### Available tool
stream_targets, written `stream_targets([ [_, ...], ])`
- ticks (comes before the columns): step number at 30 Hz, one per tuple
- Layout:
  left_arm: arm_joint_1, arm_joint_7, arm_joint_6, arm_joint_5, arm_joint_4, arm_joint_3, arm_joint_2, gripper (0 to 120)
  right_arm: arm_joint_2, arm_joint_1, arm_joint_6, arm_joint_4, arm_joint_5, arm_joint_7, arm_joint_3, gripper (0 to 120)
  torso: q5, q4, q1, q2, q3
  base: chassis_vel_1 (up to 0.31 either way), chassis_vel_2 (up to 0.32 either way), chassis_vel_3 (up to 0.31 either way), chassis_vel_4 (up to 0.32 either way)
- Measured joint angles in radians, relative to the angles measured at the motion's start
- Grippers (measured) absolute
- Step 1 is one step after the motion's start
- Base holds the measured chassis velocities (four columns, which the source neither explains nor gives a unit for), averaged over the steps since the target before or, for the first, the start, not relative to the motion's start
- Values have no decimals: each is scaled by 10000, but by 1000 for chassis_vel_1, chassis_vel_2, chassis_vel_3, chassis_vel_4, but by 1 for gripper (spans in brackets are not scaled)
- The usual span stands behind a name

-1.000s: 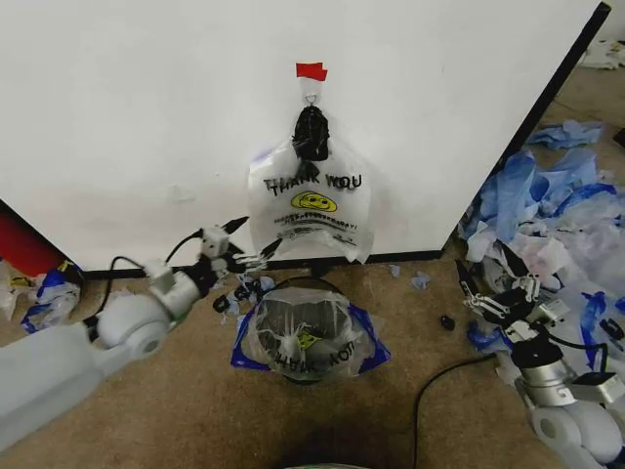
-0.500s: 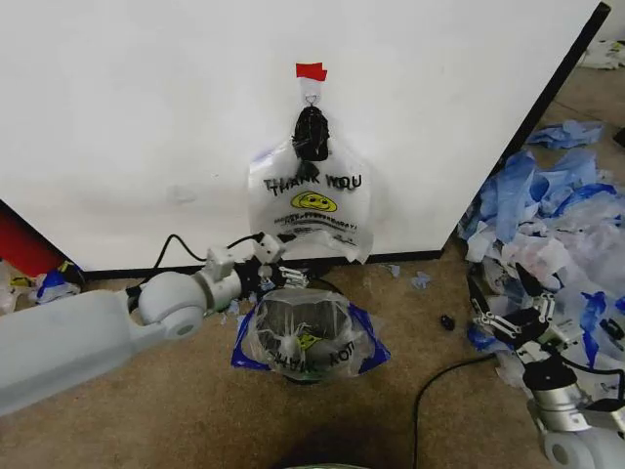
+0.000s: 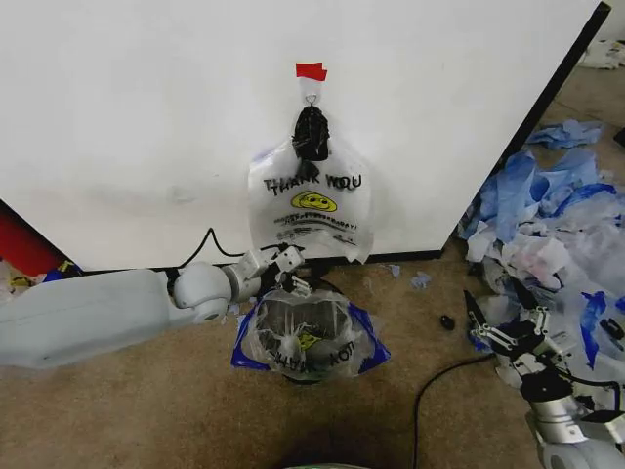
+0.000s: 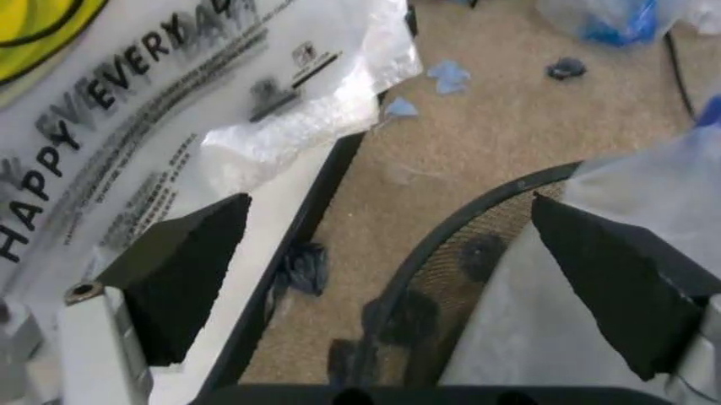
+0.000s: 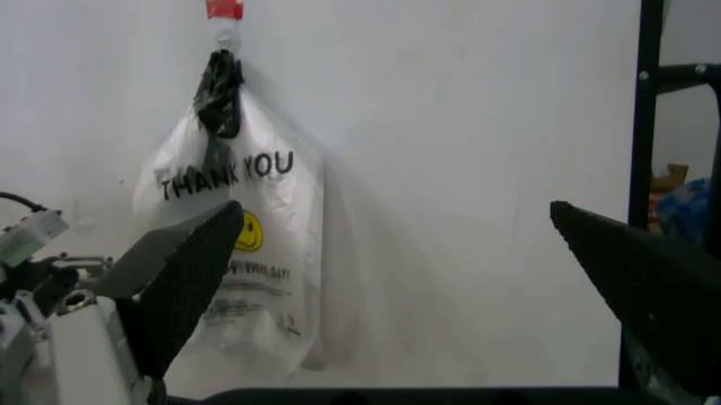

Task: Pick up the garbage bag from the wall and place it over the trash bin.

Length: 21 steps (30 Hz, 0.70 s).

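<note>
The garbage bag (image 3: 311,203), see-through with "THANK YOU" lettering and a yellow smiley, hangs from a hook under red tape (image 3: 311,70) on the white wall (image 3: 146,117). Below it stands the black mesh trash bin (image 3: 283,320), lined with a similar see-through bag. My left gripper (image 3: 296,274) is open, low between the hanging bag's bottom edge and the bin's far rim. The left wrist view has the bag's lower edge (image 4: 169,84) and the bin rim (image 4: 451,240) between its fingers (image 4: 181,270). My right gripper (image 3: 503,330) is open near the floor at the right, facing the bag (image 5: 236,245).
Crumpled blue and clear plastic bags (image 3: 547,215) are heaped on the carpet at the right. A black cable (image 3: 439,381) runs across the floor to the right of the bin. The wall's black edge strip (image 3: 547,88) slants at the right. A red object (image 3: 24,244) sits far left.
My left arm has swung right, bringing its gripper from left of the bin to just under the hanging bag. My right arm has drawn down and back toward the lower right.
</note>
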Motion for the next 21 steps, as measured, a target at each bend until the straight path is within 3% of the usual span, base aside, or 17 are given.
stream_targets([
  [9,-195,189,-521,208,1011,318,-166,98,174,46,74,-184,-98,-121,-325,100,-2,1,0,0,0,0,0,0,0],
  [21,-64,415,-680,362,1256,541,-126,98,228,99,125,-333,-132,-180,-530,100,-1,1,0,0,0,0,0,0,0],
])
